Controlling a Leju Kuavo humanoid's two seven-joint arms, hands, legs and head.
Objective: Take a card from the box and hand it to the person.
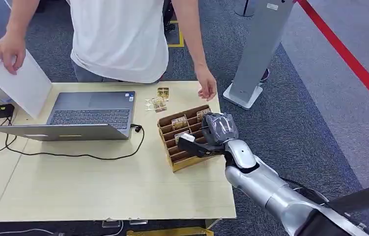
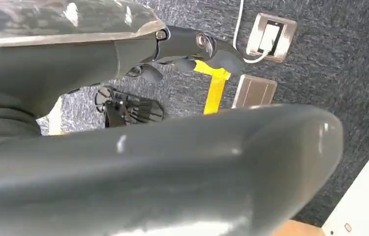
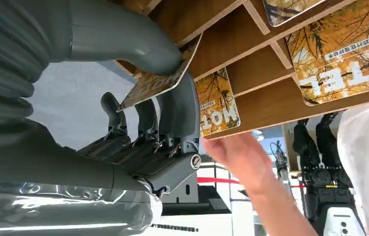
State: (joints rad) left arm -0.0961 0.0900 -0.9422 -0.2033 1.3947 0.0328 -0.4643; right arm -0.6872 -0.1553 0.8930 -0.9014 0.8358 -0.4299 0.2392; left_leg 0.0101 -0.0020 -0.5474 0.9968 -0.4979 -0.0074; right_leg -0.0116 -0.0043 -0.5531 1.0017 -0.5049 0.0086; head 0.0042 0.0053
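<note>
The right robot hand (image 1: 207, 137) is reaching over the wooden box (image 1: 188, 138), which is standing near the right edge of the desk (image 1: 99, 187). In the right wrist view, the thick thumb (image 3: 123, 39) is pressing a card (image 3: 160, 81) against the darker fingers (image 3: 177, 105), so this robot hand is pinching the card just beside the box slots. Other cards (image 3: 342, 64) with yellow tree pictures are sitting in the slots of the box.

The left robot hand (image 2: 192, 54) is hanging over the dark carpet floor (image 2: 329, 73); its fingers are curling inward and holding nothing.

A person in a white shirt (image 1: 121, 34) is standing on the far side of the desk. One hand of the person (image 1: 207, 86) is hovering just beyond the box, near its far right corner, and the other hand (image 1: 3, 51) is resting on a white box (image 1: 22, 86) at the far left. A grey laptop (image 1: 81, 118) is lying open to the left of the wooden box, and a few loose cards (image 1: 158, 101) are lying to the right of the laptop, just beyond the far left corner of the box.
</note>
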